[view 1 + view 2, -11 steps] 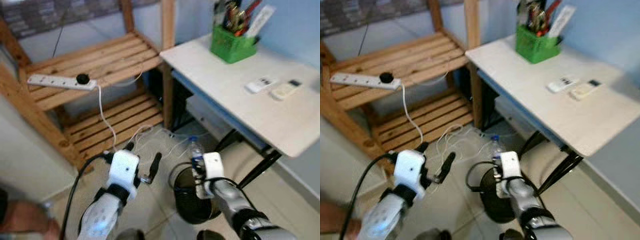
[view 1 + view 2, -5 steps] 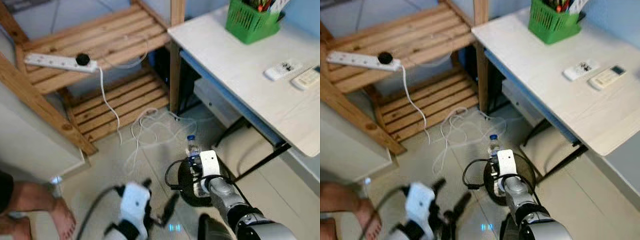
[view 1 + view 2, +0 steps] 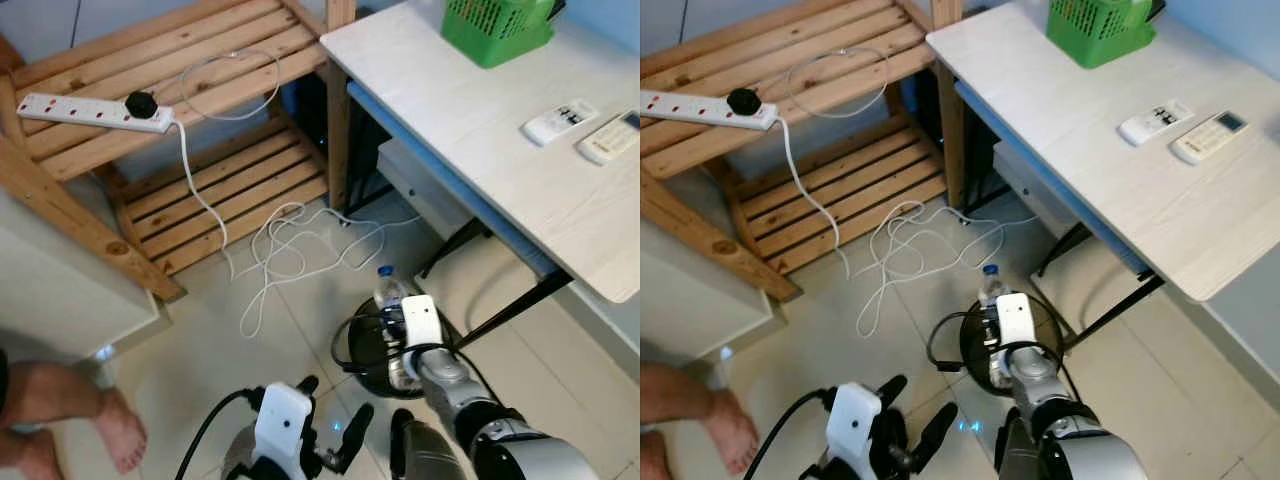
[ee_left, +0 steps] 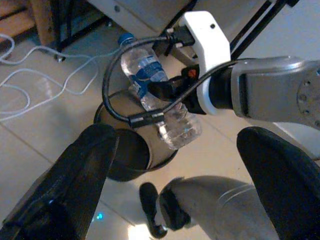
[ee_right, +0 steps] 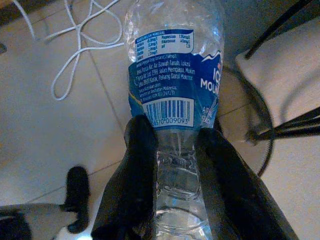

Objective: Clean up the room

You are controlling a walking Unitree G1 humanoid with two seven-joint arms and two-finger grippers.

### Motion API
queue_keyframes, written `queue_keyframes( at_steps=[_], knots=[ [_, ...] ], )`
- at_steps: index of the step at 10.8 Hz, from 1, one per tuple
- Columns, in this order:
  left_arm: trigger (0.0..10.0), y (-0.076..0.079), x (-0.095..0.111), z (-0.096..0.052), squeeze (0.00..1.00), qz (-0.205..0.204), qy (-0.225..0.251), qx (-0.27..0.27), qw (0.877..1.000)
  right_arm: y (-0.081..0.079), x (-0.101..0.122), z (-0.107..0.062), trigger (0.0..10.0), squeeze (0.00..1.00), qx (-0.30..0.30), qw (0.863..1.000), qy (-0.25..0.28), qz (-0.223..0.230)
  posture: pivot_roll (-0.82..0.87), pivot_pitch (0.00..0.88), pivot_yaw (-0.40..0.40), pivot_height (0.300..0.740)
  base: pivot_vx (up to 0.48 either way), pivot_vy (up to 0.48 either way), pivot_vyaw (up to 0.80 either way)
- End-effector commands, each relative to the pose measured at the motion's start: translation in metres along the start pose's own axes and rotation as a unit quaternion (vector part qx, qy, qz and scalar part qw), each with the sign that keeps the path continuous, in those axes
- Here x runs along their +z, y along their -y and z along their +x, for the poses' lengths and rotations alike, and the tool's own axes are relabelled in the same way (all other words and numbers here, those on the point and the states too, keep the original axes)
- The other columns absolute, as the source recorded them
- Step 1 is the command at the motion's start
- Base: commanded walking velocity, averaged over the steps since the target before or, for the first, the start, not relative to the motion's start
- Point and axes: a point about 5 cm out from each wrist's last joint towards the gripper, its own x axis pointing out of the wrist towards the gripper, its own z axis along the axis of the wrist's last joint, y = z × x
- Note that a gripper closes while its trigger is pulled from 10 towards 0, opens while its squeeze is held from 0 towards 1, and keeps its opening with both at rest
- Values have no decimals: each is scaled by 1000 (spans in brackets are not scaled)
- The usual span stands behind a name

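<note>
- One clear water bottle (image 4: 159, 95) pinched by the right gripper (image 5: 172, 165) above one black bin (image 4: 127, 150).
- Left gripper (image 3: 335, 440) hangs low, fingers spread.
- Two remotes (image 3: 590, 125) on the desk (image 3: 480, 130); the bin's inside is hidden.

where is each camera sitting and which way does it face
Left eye and right eye views: on the head, looking down at the floor, the bin and the desk; both arms show, left gripper low, right gripper over the bin.
Left wrist view: on the left wrist, facing across its open fingers at the right gripper holding the bottle above the bin.
Right wrist view: on the right wrist, facing along its fingers clamped on the bottle, floor beyond.
Shared: all show the bottle.
</note>
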Motion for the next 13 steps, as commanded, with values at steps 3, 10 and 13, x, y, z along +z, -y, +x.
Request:
queue_keyframes(
  at_steps=[3,10,13],
  knots=[
    [10000,2,1,-11,0,9,-5,7,1000,-10,-10,-1,10000,1000,-3,998,-30,49,158,326,100,740,0,0,0],
    [10000,-2,4,-8,0,14,-2,21,1000,-24,7,2,10000,1000,20,998,0,59,157,314,91,740,0,0,0],
    [10000,-32,18,6,0,61,23,71,995,-21,46,3,10000,0,30,994,102,30,93,214,87,740,0,0,0]
  ],
)
